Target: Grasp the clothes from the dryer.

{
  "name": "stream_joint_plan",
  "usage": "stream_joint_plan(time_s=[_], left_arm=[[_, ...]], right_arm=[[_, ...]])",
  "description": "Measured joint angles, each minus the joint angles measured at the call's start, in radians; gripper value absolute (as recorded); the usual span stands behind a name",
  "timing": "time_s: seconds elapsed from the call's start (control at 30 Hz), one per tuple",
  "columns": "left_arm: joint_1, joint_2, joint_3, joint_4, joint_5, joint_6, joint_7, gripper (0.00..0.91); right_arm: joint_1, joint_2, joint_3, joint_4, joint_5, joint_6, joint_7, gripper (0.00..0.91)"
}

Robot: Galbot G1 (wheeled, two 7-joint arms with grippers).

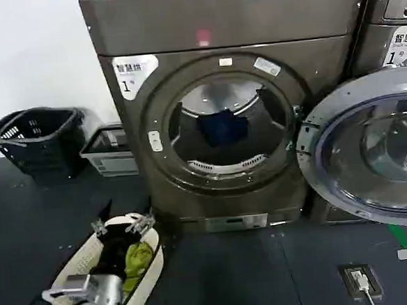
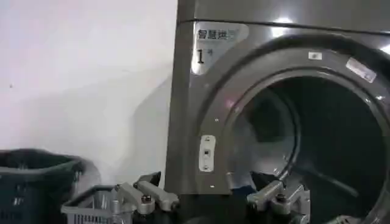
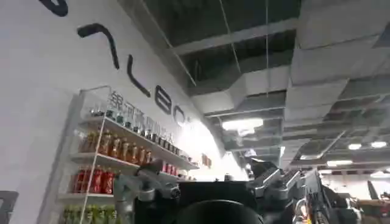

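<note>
The bronze-grey dryer (image 1: 222,25) with a "1" sticker stands in the middle, its porthole open. The dark navy clothes (image 1: 223,128) lie inside the drum, near the middle of the opening. My left gripper (image 1: 123,224) is low at the front left, open and empty, well below and left of the porthole. In the left wrist view the left gripper (image 2: 210,198) faces the dryer (image 2: 189,122), with its fingers (image 2: 146,196) spread wide below the porthole's rim. My right gripper (image 3: 210,182) points up at a ceiling, open and empty, away from the dryer.
The dryer's round door (image 1: 371,148) is swung open to the right. A white basket (image 1: 146,285) holding a yellow-green garment (image 1: 137,258) sits under my left arm. A black basket (image 1: 35,136) and a grey crate (image 1: 109,151) stand at the left wall. More machines (image 1: 396,13) stand at the right.
</note>
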Motion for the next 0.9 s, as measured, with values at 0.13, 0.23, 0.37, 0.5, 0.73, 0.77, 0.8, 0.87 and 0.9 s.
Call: stream_joint_plan(time_s=[0.13, 0.23, 0.37, 0.5, 0.73, 0.77, 0.8, 0.87, 0.9], left_arm=[[0.002, -0.001, 0.002, -0.003, 0.009, -0.004, 0.005, 0.907], [0.003, -0.005, -0.002, -0.009, 0.013, -0.005, 0.008, 0.907], [0.007, -0.007, -0.003, -0.016, 0.020, -0.005, 0.011, 0.907], [0.007, -0.006, -0.004, -0.016, 0.025, -0.005, 0.013, 0.907], [0.009, -0.008, -0.002, -0.020, 0.031, -0.006, 0.020, 0.907], [0.010, -0.008, -0.002, -0.021, 0.031, -0.006, 0.020, 0.907], [0.010, -0.008, -0.002, -0.021, 0.031, -0.006, 0.020, 0.907], [0.012, -0.008, -0.002, -0.021, 0.031, -0.006, 0.020, 0.907], [0.013, -0.008, -0.001, -0.021, 0.031, -0.006, 0.020, 0.907]], right_arm=[[0.003, 0.000, -0.003, 0.001, 0.003, 0.006, 0.001, 0.907], [0.009, -0.001, -0.010, 0.002, 0.004, 0.010, 0.005, 0.907], [0.016, 0.000, -0.014, -0.001, 0.004, 0.015, 0.007, 0.907], [0.020, 0.002, -0.018, 0.000, 0.004, 0.016, 0.006, 0.907], [0.021, 0.002, -0.017, 0.000, 0.003, 0.016, 0.003, 0.907], [0.021, 0.002, -0.016, -0.001, 0.003, 0.016, 0.002, 0.907], [0.020, 0.002, -0.015, -0.001, 0.004, 0.016, 0.002, 0.907], [0.020, 0.006, -0.017, 0.000, 0.004, 0.017, 0.002, 0.907], [0.021, 0.008, -0.019, 0.001, 0.004, 0.016, 0.002, 0.907]])
